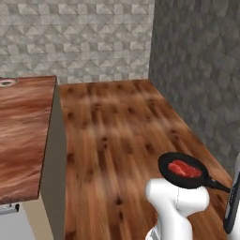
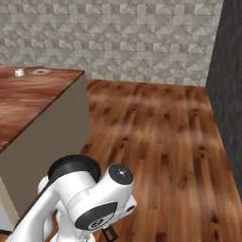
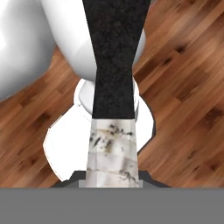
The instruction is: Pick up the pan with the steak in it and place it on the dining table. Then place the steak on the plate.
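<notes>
You have the small round black frying pan (image 1: 183, 170) aloft over the wooden floor (image 1: 117, 136), the flat red raw steak (image 1: 184, 168) inside — well right of the glossy reddish-brown wood-topped counter (image 1: 21, 131). Your gripper is closed on the pan's handle.

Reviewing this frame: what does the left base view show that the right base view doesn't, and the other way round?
Left base view alone: the black pan held up over the floor with the steak lying in it, its thin handle running toward the right edge.

Right base view alone: a small white item at the dining table's far end, too small to identify.

Shared: the dining table on the left, the wood plank floor, the grey tiled walls, and the robot's white arm in the foreground.
</notes>
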### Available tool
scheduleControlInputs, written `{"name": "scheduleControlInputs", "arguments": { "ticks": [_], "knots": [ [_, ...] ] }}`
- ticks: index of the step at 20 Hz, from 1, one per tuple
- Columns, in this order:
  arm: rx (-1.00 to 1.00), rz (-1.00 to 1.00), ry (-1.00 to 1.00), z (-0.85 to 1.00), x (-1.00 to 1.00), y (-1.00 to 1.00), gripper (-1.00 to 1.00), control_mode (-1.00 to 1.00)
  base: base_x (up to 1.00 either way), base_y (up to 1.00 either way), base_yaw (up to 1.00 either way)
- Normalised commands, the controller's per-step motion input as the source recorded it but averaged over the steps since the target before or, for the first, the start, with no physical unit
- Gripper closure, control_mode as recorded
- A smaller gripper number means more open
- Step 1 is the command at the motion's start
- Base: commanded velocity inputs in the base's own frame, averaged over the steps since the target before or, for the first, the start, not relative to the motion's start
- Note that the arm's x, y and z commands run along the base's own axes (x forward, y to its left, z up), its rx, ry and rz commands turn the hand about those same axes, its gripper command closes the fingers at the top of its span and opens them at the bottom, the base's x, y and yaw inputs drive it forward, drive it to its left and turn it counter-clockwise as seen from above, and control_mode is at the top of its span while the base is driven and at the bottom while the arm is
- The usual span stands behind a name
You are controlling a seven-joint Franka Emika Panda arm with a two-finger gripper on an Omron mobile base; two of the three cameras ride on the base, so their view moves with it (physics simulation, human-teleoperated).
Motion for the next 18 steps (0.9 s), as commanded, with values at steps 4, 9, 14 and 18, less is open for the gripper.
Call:
{"name": "scheduleControlInputs", "arguments": {
  "ticks": [4, 9, 14, 18],
  "knots": [
    [0.0, 0.0, 0.0, 0.0, 0.0, 0.0, 1.0, 1.0, 1.0, -0.33, -0.1],
    [0.0, 0.0, 0.0, 0.0, 0.0, 0.0, 1.0, 1.0, 1.0, -0.34, -0.09],
    [0.0, 0.0, 0.0, 0.0, 0.0, 0.0, 1.0, 1.0, 1.0, -0.35, -0.09],
    [0.0, 0.0, 0.0, 0.0, 0.0, 0.0, 1.0, 1.0, 1.0, -0.31, -0.09]
  ]
}}
